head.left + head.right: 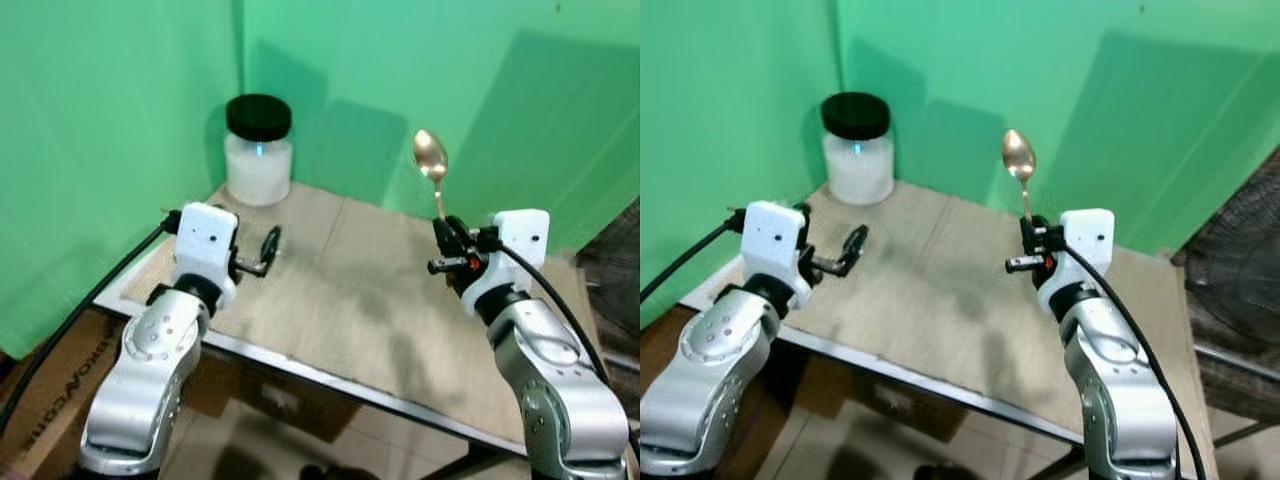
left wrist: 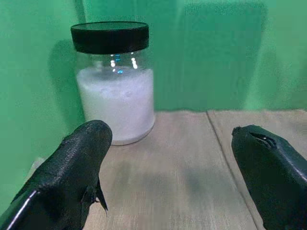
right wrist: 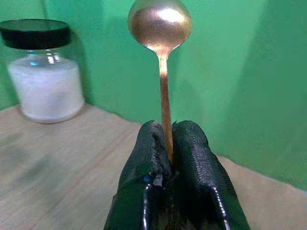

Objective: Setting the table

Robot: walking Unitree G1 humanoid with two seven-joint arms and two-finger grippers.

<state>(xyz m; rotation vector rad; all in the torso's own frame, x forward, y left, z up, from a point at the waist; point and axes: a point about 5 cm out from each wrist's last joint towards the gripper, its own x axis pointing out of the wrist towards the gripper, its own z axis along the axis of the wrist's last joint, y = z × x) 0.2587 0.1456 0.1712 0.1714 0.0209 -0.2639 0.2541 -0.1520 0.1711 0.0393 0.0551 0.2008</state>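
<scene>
Two silver arms reach over one wood-grain counter [image 1: 350,300] with a white edge, set in a corner of green backdrop [image 1: 100,120].

Right pincer [image 3: 165,143]: its two black fingers [image 3: 194,158] are pressed together on the handle of the one golden spoon [image 1: 432,165], gripping it near the lower end. The spoon stands upright above the counter's right half, bowl uppermost, touching nothing but the fingers. In the right wrist view the handle rises straight out of the seam between the two pads, and the bowl shows as a rounded, polished oval against the green.

Left pincer [image 1: 268,250]: held above the counter's left side, with its two fingers [image 2: 76,163] spread wide apart and nothing between them. The left wrist view looks through this gap at the bare counter surface and the jar beyond.

One glass jar [image 1: 259,150] stands upright at the far left corner of the counter, close to the backdrop. It has a black screw lid [image 2: 110,36] and is filled roughly two-thirds with a white granular substance. It lies ahead of the left pincer and well apart from the spoon.

One brown cardboard box [image 1: 50,390] sits on the floor beneath the counter's left edge, and a black cable [image 1: 70,310] runs from each wrist unit.
</scene>
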